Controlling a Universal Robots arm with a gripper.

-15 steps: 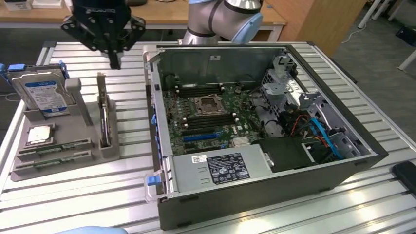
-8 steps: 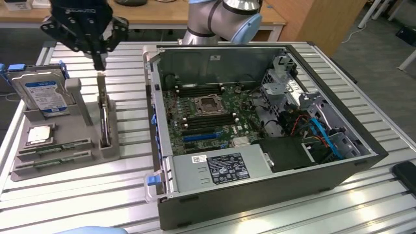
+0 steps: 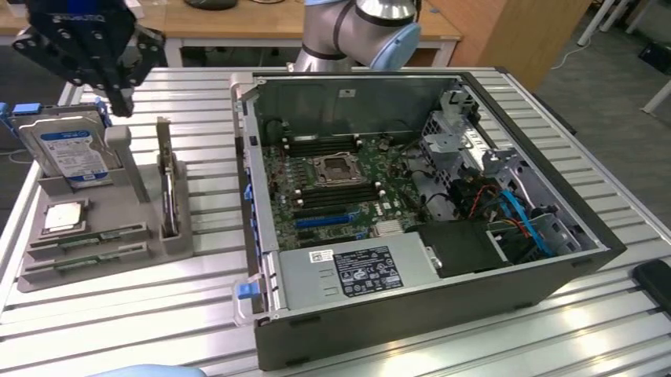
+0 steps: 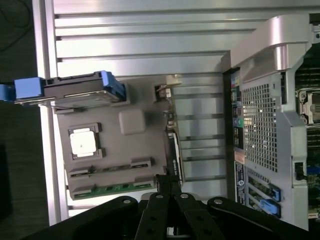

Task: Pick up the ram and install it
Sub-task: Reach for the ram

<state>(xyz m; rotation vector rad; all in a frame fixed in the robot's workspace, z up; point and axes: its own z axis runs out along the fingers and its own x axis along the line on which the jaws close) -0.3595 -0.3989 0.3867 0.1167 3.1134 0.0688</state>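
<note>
From the exterior view, the hard drive (image 3: 71, 149) carries a blue label, and the power supply (image 3: 351, 271) in the open computer case (image 3: 587, 236) has a dark label with a white barcode sticker. The print on all of them is too small for me to read. My gripper (image 3: 121, 106) hangs above the grey parts tray (image 3: 105, 271), its fingers pressed together with nothing between them and touching nothing. The hard drive stands upright to the left of my fingertips. The dark expansion card (image 3: 166, 184) stands on edge beside it, on the side nearer the case. The ram (image 3: 89, 238) lies flat in a slot of the tray, further from my hand than the drive and past the silver processor chip (image 3: 63, 216).

In the wrist view, my gripper (image 4: 167, 181) again shows its fingers drawn shut and empty. The ram (image 4: 115, 188) is a green strip in the tray (image 4: 145, 145) slot closest to my fingertips, just to one side of them. The expansion card (image 4: 175, 150) runs edge-on straight ahead of my tips. The processor chip (image 4: 82, 143) and the blue-railed hard drive (image 4: 75, 90) lie beyond the ram. The case's perforated rear panel (image 4: 257, 120) has small stickers I cannot read.
</note>
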